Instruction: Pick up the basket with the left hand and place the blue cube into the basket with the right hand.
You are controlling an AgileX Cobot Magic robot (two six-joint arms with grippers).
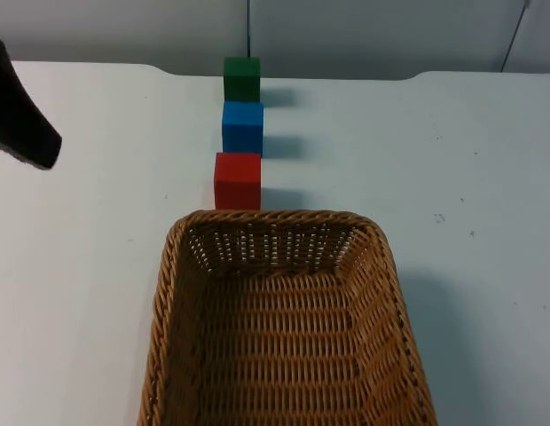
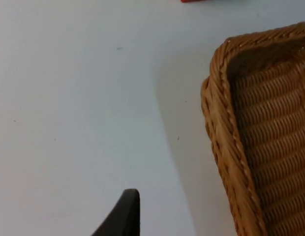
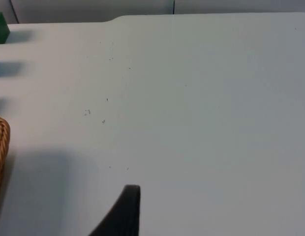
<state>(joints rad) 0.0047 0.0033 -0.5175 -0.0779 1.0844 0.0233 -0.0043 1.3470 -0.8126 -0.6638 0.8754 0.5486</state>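
Blue cube [image 1: 242, 127] sits on the white table [image 1: 488, 177], middle of a row of three cubes running away from the basket: red cube [image 1: 237, 180] nearest, touching or just short of the basket's far rim, then blue, then green cube [image 1: 241, 78] close to the table's far edge by the grey wall [image 1: 373, 35]. Small gaps between the cubes. Count — three cubes, one of each colour; one basket.

Basket [image 1: 284, 319] is woven brown wicker, rectangular, resting on the table, nothing inside it.

Top view gives the whole row; the left arm [image 1: 22, 115] is a dark shape well apart from basket and cubes.

Left wrist view adds the basket's side wall and corner [image 2: 226, 123] seen close, bare table beside it, and one black fingertip of the left gripper [image 2: 124, 214] above the table, not touching the basket. Fingers apart or together — cannot tell.

Right wrist view has the right gripper's fingertip [image 3: 125, 209] over open table, the basket's rim nearby, the green cube far off. Its state cannot be told either.
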